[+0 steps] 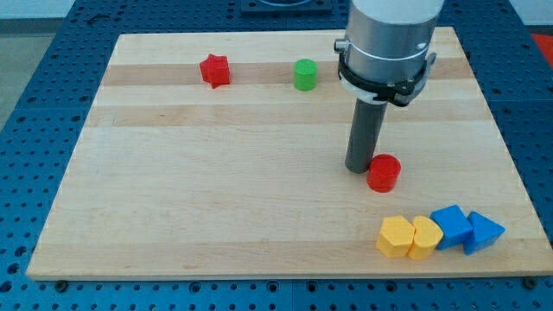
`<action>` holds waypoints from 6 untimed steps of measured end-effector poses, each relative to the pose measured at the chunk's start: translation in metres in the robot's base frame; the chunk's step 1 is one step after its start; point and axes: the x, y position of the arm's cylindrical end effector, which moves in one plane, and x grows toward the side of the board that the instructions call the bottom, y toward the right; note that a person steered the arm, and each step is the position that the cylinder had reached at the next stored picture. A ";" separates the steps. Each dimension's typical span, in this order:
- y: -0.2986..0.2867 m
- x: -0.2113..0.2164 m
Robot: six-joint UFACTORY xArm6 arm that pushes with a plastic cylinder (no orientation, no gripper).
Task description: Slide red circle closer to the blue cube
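The red circle (384,172) is a short red cylinder lying right of the board's middle. My tip (359,168) rests on the board just left of it, touching or nearly touching its left side. The blue cube (451,225) sits near the view's bottom right, below and right of the red circle, with a gap of bare wood between them. A blue triangular block (483,232) lies against the cube's right side.
Two yellow blocks (397,237) (425,237) lie in a row left of the blue cube. A red star block (215,70) and a green cylinder (304,75) sit near the view's top. The wooden board (216,173) ends just below the bottom row.
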 end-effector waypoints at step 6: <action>0.064 0.005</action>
